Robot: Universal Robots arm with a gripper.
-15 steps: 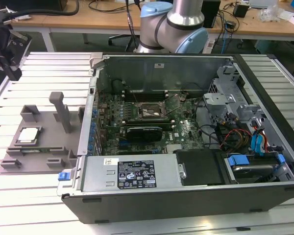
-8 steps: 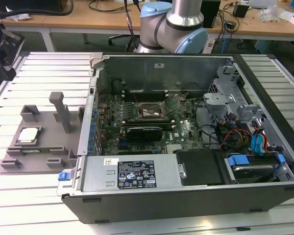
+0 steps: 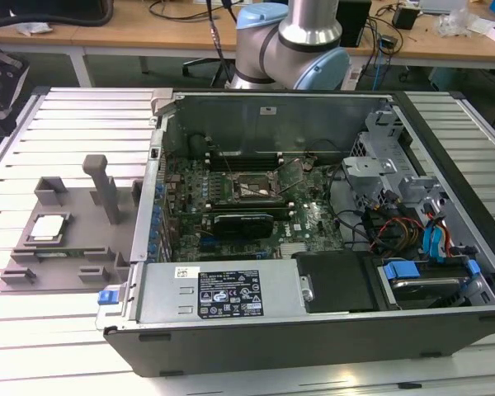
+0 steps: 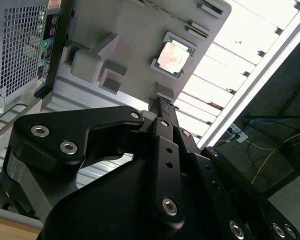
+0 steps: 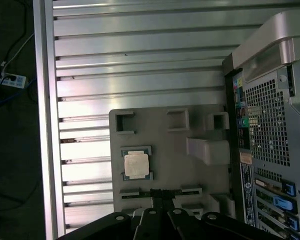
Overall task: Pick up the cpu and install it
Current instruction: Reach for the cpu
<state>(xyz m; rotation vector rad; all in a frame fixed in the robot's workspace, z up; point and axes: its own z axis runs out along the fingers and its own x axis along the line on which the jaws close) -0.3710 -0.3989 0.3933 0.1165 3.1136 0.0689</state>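
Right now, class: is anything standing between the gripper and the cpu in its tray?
Nothing visible. The cpu lies uncovered in the grey tray, and only bare tray surface shows between it and the gripper.

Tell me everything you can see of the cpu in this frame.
The cpu is a small flat square chip: silvery metal top plate, thin pale rim. It lies flat, plate up, in a square recess of the grey tray, to the exterior view's left of the open computer case. Only the tray touches it.
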